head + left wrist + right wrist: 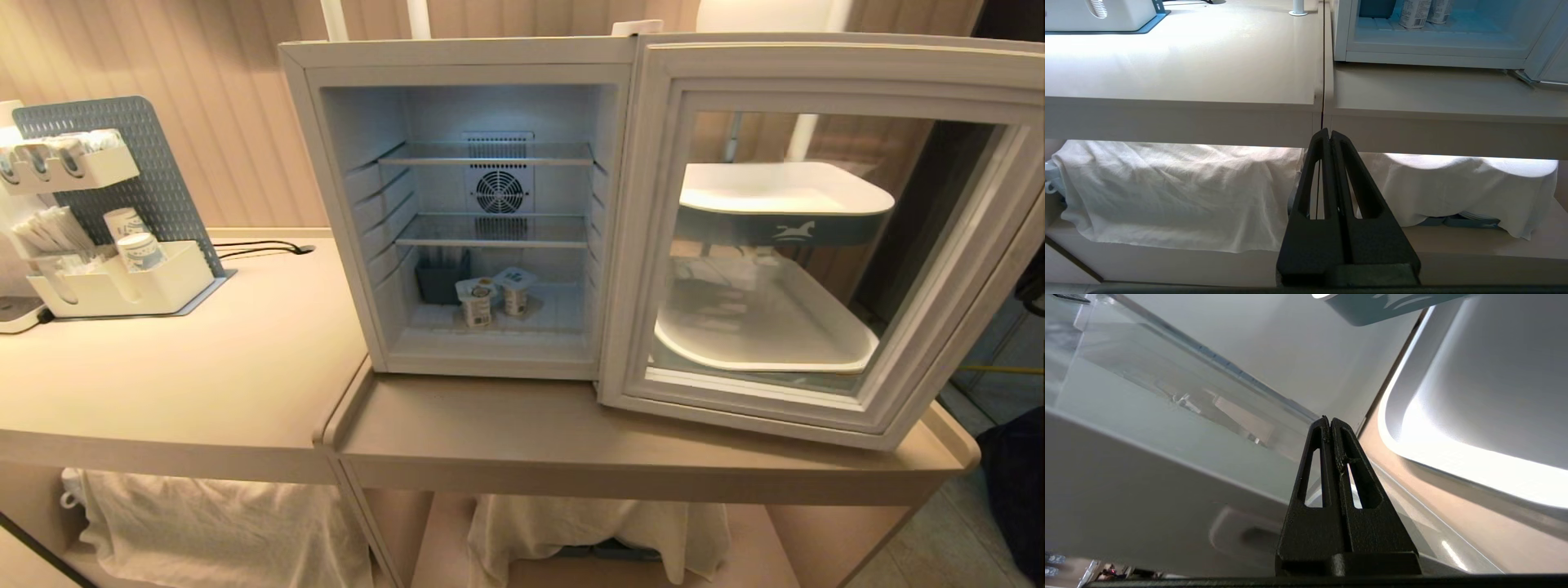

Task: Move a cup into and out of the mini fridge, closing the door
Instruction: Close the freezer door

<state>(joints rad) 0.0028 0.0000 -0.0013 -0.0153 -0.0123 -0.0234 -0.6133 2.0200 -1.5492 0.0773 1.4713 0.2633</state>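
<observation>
The right pincer point(1329, 421) is moving pressed shut and empty just beside the door's point(824, 237) glass, while the left pincer point(1329, 132) is hanging shut below the counter point(1208, 61). The head and left wrist views are showing the mini fridge point(457, 204) standing open, two cups point(494, 298) resting on its floor.

No legible text anywhere; only white horse emblem point(793, 231) on tray band point(735, 226)

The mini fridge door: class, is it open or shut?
Open. The door swings out rightward, exposing the mini fridge shelves and two cups inside.
</observation>
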